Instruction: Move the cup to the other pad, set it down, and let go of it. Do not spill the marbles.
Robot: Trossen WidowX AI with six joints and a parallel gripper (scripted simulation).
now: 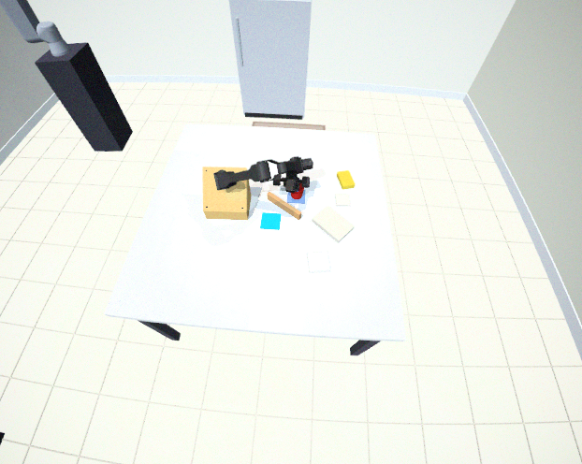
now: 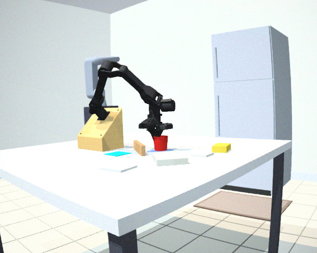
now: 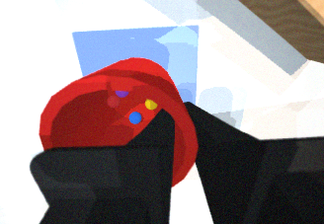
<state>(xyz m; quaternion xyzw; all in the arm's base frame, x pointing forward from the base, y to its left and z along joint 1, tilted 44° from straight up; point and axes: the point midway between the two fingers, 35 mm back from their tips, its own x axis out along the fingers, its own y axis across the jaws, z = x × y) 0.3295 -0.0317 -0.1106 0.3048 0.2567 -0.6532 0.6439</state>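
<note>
Cup (image 1: 297, 193) (image 2: 160, 143) (image 3: 74, 118) red, marbles (image 3: 135, 117) inside.

cup (image 1: 297, 193) (image 2: 160, 143) (image 3: 64, 123) on pad (image 1: 296, 199) (image 2: 151, 151) (image 3: 123, 49), marbles (image 3: 135, 117) in cup, bar (image 1: 284, 205) (image 2: 139, 148) (image 3: 277, 0) beside cup, fridge (image 1: 272, 50) (image 2: 242, 106) well behind cup

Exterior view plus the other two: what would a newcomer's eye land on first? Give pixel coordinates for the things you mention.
Probably the red cup (image 1: 297, 194) (image 2: 160, 143) (image 3: 64, 123), the most vivid thing near mid-table, on the blue pad (image 1: 296, 200) (image 2: 151, 151) (image 3: 119, 47), with the black gripper (image 1: 292, 187) (image 2: 155, 137) (image 3: 178, 108) shut on its wall. Then the black arm (image 1: 260, 170) (image 2: 134, 81) arching over from the slanted wooden block (image 1: 226, 210) (image 2: 112, 134). In the wrist view, small coloured marbles (image 3: 135, 117) inside the cup stand out.
</note>
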